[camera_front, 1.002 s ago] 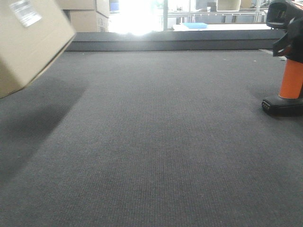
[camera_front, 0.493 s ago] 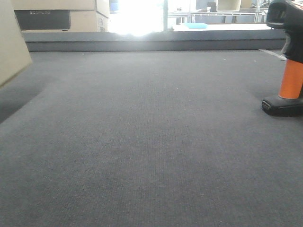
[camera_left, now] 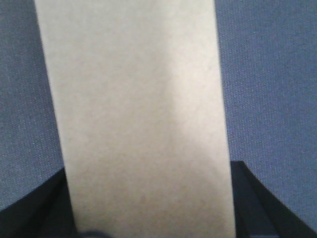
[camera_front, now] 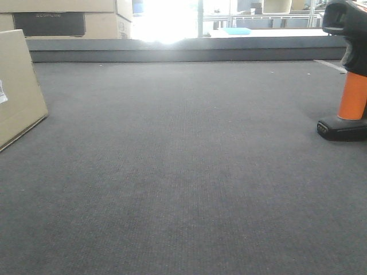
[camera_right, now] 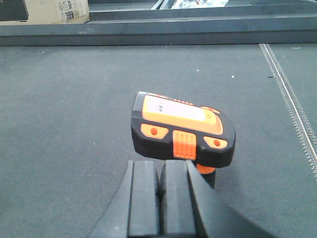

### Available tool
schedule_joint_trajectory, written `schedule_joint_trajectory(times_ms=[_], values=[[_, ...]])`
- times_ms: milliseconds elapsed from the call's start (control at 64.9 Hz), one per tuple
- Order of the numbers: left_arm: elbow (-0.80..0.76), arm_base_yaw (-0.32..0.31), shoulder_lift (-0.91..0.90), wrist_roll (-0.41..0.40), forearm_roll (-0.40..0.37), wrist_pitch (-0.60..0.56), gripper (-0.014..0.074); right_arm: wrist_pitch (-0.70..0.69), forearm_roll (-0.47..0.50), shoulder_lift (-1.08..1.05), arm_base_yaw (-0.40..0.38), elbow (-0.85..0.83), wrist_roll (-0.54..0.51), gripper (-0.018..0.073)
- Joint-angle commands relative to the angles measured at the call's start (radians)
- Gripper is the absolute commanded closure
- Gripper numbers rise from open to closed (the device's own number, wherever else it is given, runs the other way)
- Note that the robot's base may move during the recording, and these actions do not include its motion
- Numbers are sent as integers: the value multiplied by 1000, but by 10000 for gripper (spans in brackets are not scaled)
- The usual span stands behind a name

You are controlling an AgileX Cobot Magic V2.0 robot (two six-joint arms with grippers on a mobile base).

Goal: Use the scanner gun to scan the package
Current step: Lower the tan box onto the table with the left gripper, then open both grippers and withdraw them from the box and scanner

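Under both claws, a wide flat grey carpet [camera_front: 189,172], reaching far ahead to a low dark step [camera_front: 189,54]. Small pale specks on it here and there.

Between the two dark fingers [camera_left: 29,213] of the left claw [camera_left: 148,198], the package [camera_left: 138,119]: a plain tan cardboard box, filling most of the left wrist view. Pinched by that claw, with a finger tight against each side. In the front view, at the far left edge and tipped, with the near bottom corner lower than the far one. Contact with the carpet: cannot tell.

Far ahead of the claws, past the step, tan cartons [camera_front: 100,26], one with a dark panel on its front.

Just ahead of the right claw [camera_right: 161,173] and a little to its right, the scanner gun [camera_right: 183,131]: black head with an orange top and orange buttons, turned up toward the wrist camera, and a bit of orange handle below. In the front view, standing upright on its flat black foot on the carpet at the far right edge, well apart from the package. Not touched by the right claw.

Right claw pressed together, with only a thin slit between its black fingers [camera_right: 143,198] and nothing in it.

On the side of the package, at the very left edge of the front view, a small white label [camera_front: 2,91], cut off by the edge
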Motion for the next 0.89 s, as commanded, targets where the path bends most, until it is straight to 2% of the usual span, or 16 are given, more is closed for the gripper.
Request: schedule_joint_trajectory(times_ms=[0, 108, 247, 509, 601, 678, 801, 879], values=[[-2, 0, 2, -1, 0, -8, 266, -13, -10, -5, 0, -1, -5, 717], [-2, 0, -2, -1, 0, -8, -32, -15, -10, -5, 0, -1, -5, 717], [-2, 0, -44, -1, 0, -8, 61, -17, -10, -5, 0, -1, -5, 717], [-2, 0, -237, -1, -11, -8, 76, -13, -53, -5, 0, -1, -5, 717], [7, 0, -315, -1, -36, -8, 160, 5, -63, -5, 0, -1, -5, 717], [38, 0, -381, -1, -57, -13, 290, 32, -63, -5, 0, -1, -5, 717], [136, 0, -493, -1, -76, -116, 508, 60, -63, -30, 0, 6, -5, 717], [233, 0, -578, -1, -79, -218, 641, 60, -63, -78, 0, 23, -5, 717]])
